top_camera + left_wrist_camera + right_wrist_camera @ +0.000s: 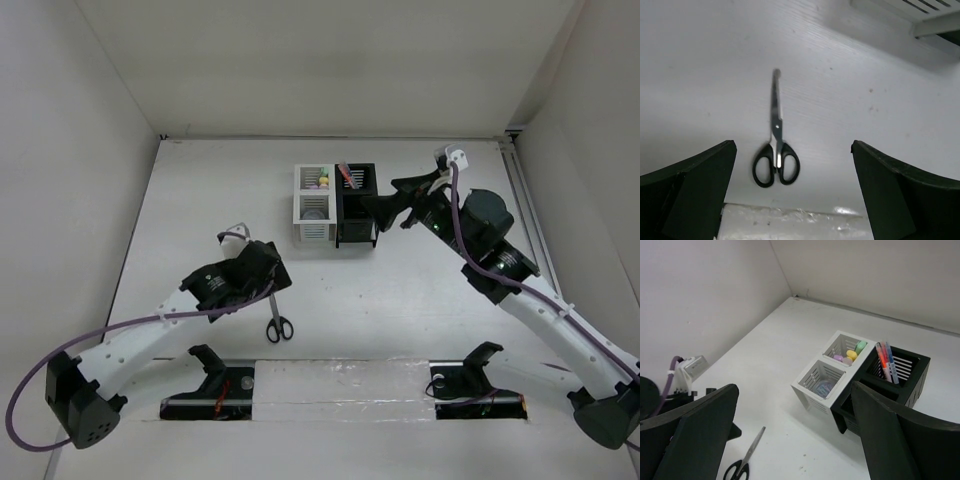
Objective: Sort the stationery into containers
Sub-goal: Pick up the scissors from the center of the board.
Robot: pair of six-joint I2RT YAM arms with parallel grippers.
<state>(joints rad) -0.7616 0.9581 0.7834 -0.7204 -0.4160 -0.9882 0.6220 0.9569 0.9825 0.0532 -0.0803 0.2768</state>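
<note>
Left gripper [268,278] is hovering, fingers spread, by the scissors [776,150]; right gripper [385,212] is hanging spread right of the black box [355,205].

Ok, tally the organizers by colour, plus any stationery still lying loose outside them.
White organizer: 1
Black organizer: 1
Scissors, loose: 1
Total: 3
</note>
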